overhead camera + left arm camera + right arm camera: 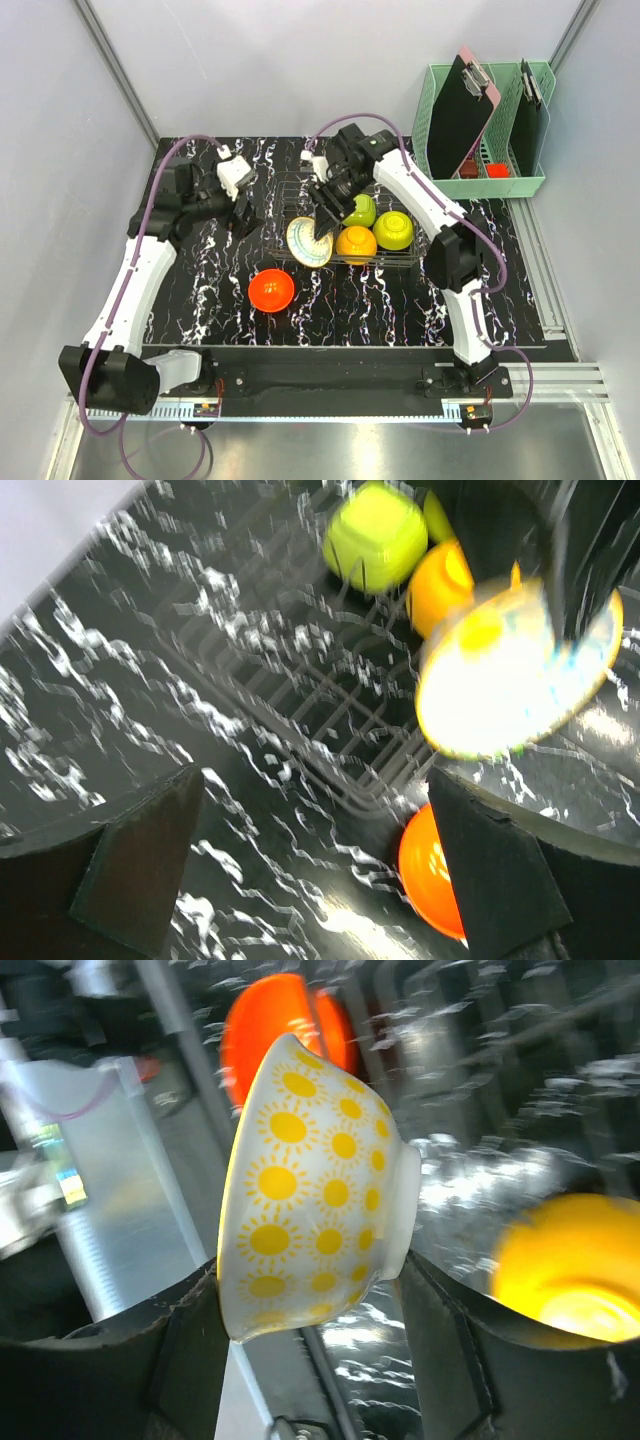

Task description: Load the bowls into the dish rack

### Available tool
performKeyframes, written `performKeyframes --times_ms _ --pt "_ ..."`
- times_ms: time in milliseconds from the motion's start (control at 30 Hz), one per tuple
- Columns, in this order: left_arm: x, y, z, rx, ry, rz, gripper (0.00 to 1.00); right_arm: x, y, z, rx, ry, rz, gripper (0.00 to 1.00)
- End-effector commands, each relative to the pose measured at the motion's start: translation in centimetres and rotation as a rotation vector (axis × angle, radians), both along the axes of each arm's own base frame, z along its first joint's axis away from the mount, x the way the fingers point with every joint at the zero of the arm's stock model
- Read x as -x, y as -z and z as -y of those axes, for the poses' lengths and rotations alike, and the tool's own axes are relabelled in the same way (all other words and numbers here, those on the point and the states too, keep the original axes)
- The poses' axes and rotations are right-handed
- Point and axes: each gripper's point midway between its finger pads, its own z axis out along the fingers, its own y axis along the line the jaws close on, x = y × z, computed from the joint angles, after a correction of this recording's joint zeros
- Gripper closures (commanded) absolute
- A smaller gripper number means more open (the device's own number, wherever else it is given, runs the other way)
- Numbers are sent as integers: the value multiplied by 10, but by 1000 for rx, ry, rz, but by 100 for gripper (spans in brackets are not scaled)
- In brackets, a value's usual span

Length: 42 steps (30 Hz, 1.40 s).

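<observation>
Nearest, the red-orange bowl (271, 290) lies on the table (200, 300) in front of both claws, not yet loaded. The right claw (325, 222) pinches the cream bowl (308, 242) on edge, likely to slot it into the rack (292, 195) beside the orange bowl (356, 242). The left claw (243, 215), to its left, hangs spread and empty.

An orange bowl (356, 242) and 2 green bowls (393, 230) fill the dish rack's (290, 200) 3 o'clock half. Its 10 o'clock corner lies open, and the cream bowl (308, 243) blocks 8 o'clock.
</observation>
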Motion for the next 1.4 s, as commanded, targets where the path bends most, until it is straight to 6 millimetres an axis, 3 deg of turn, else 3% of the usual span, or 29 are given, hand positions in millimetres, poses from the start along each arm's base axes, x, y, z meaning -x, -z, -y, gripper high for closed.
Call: performKeyframes --times_ms 0,133,400,567,867,1200,1367 --pt "10 26 -13 -27 -33 -40 1 -34 -60 14 22 105 316 100" --pt "21 45 -16 -32 -35 -78 1 -48 -80 22 46 163 429 100" --pt "43 85 -17 -63 4 -188 1 -127 -72 67 332 412 744 100" --pt "56 103 -18 -78 23 -240 1 -154 -62 81 438 466 827 100" --pt "71 125 -19 -91 46 -299 1 -168 -48 77 482 456 861 100" --pt "77 130 -19 -91 45 -312 1 -164 -44 46 505 326 987 100" --pt "78 132 -19 -89 47 -318 1 -158 -32 31 515 256 1011 100"
